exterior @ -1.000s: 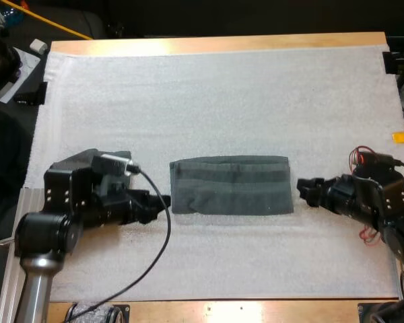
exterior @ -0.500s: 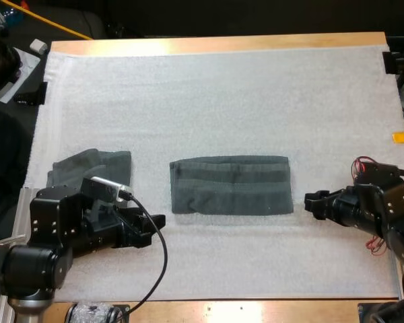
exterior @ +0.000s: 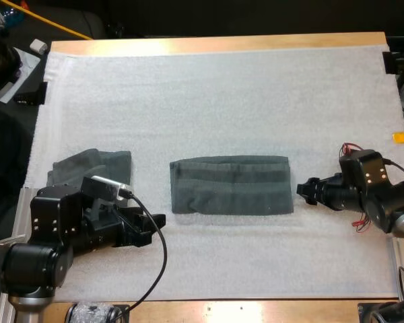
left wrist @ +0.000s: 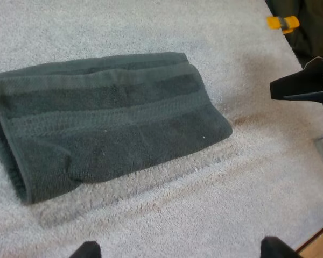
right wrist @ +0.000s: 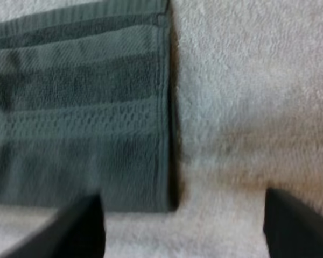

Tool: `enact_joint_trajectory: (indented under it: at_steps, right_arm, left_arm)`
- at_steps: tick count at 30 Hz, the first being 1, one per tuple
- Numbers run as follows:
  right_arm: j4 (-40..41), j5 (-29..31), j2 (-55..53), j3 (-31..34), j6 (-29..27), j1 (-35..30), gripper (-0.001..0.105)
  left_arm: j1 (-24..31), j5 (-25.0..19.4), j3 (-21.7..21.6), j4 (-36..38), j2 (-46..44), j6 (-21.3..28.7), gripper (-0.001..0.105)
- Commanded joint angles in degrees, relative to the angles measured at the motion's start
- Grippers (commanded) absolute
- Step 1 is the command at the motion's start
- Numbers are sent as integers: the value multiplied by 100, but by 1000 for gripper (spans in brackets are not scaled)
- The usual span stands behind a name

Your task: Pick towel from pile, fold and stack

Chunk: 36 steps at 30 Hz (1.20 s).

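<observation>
A dark grey-green towel point(exterior: 230, 184), folded into a flat rectangle, lies at the middle of the white mat point(exterior: 215, 94). The same folded towel point(left wrist: 105, 115) point(right wrist: 81, 107) lies ahead of each wrist camera. My left gripper point(exterior: 155, 225) is open, low over the mat a little in front of the towel's left end; its fingertips point(left wrist: 86, 250) stand wide apart. My right gripper point(exterior: 304, 190) is open just off the towel's right edge, its fingers point(right wrist: 81, 228) apart on bare mat. Another towel point(exterior: 87, 165), crumpled, lies at the left behind my left arm.
The other arm's gripper point(left wrist: 304, 86) points at the towel's right end in the left wrist view. Dark clutter and a white sheet point(exterior: 17, 67) sit off the table's far left corner. Bare mat stretches behind and in front of the folded towel.
My left gripper drew back from the towel's left end toward the table's front. My right gripper pulled away to the right, then came back close to the towel's right edge.
</observation>
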Motion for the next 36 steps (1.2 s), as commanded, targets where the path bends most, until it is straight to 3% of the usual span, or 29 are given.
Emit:
enact_joint_trajectory:
  at_steps: [1,10,18,24,36]
  right_arm:
    - [-153,-571,337,-63,-189,-454,60]
    - [-930,-1974,1558,-69,-222,-1017,61]
    - [-1341,-2587,2376,-78,-96,-1059,61]
    - [-1528,-2673,2584,-81,131,-855,60]
    - [-2238,-2556,3003,-103,1128,30,60]
  left_arm:
    - [-1,84,-35,-29,-59,-30,58]
    - [-3,120,-30,38,-53,-47,58]
    - [-11,97,-32,47,-69,-62,58]
    - [-16,76,-28,48,-23,-43,58]
    - [-16,93,-33,82,-33,-49,58]
